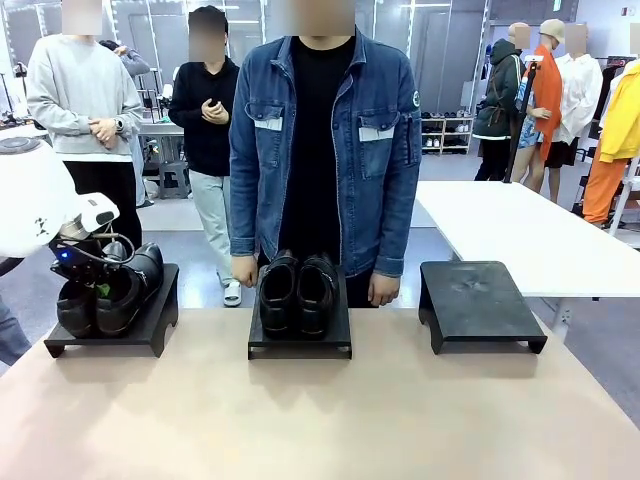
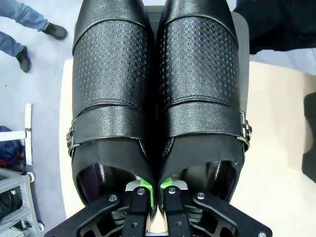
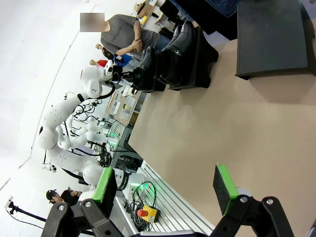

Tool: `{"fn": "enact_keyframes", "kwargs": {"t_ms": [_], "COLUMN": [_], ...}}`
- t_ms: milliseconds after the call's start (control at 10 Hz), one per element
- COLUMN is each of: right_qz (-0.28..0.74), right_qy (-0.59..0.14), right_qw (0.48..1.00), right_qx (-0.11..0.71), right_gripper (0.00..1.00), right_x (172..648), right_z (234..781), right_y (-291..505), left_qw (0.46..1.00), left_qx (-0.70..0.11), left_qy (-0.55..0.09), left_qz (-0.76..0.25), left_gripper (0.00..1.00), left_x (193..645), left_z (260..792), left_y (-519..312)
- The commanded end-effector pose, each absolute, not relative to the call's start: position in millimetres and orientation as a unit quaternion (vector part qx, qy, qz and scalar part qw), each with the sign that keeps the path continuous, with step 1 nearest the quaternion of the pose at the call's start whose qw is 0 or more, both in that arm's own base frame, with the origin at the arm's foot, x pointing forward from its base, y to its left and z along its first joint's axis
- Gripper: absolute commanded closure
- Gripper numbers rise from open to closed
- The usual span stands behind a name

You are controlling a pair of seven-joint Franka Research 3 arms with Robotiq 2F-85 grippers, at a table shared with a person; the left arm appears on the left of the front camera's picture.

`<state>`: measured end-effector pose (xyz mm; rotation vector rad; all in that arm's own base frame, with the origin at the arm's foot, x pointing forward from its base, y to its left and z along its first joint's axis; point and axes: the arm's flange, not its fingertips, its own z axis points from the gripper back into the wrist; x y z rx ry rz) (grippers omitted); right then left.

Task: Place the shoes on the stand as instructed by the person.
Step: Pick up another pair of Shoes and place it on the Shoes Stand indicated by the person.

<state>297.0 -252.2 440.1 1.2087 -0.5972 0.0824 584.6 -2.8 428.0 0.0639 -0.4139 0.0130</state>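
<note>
Standing on the left stand [image 1: 110,335], the pair of textured, buckled shoes [image 1: 110,290] sits side by side with the left gripper [image 1: 98,288] down at its heel end. From the left wrist camera the two shoes [image 2: 158,98] lie toes away, inner sides pressed together, and the green-padded fingers [image 2: 144,186] reach into the shoe openings on either side of the touching inner walls; the pads are close together, but whether they press the leather or stand just clear of it cannot be told from this angle. A second pair of black shoes [image 1: 297,290] rests on the middle stand [image 1: 300,340], toes away from the robot, right in front of the person [image 1: 325,150] in the denim jacket, whose hands hang beside that stand. The right stand [image 1: 480,300] is a bare black platform on the beige table [image 1: 320,420]. The right gripper [image 3: 165,190] hangs above the table's near edge with its fingers wide apart and nothing between the green pads [image 3: 224,187]; its camera sees the right stand [image 3: 274,37] and, farther off, the middle pair [image 3: 180,37] and the left arm [image 3: 94,84] at the far stand.
</note>
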Motion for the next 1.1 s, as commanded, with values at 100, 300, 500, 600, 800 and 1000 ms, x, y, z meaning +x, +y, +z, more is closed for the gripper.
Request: {"fn": "enact_keyframes", "kwargs": {"t_ms": [100,300,500,600,800,1000], "right_qz": [0.040,0.040,0.040,0.040,0.040,0.040], "right_qy": [-0.280,-0.280,-0.280,-0.280,-0.280,-0.280], "right_qw": [0.778,0.778,0.778,0.778,0.778,0.778], "right_qx": [0.561,0.561,0.561,0.561,0.561,0.561], "right_gripper": [0.00,0.00,0.00,0.00,0.00,0.00], "right_x": [295.7,295.7,295.7,295.7,295.7,295.7], "right_z": [441.7,441.7,441.7,441.7,441.7,441.7], "right_y": [-251.8,-251.8,-251.8,-251.8,-251.8,-251.8], "left_qw": [0.971,0.971,0.971,0.970,0.969,0.968], "left_qx": [0.054,0.050,0.052,0.058,0.063,0.070], "left_qy": [-0.231,-0.233,-0.232,-0.236,-0.236,-0.237], "left_qz": [0.022,0.025,0.023,0.024,0.023,0.036], "left_gripper": [0.55,0.17,0.00,0.00,0.01,0.00], "left_x": [592.7,590.7,586.2,584.1,579.6,573.5], "left_z": [437.9,441.4,445.7,448.6,453.7,459.9], "left_y": [-9.9,-10.3,-9.8,-11.4,-12.3,-14.2]}}
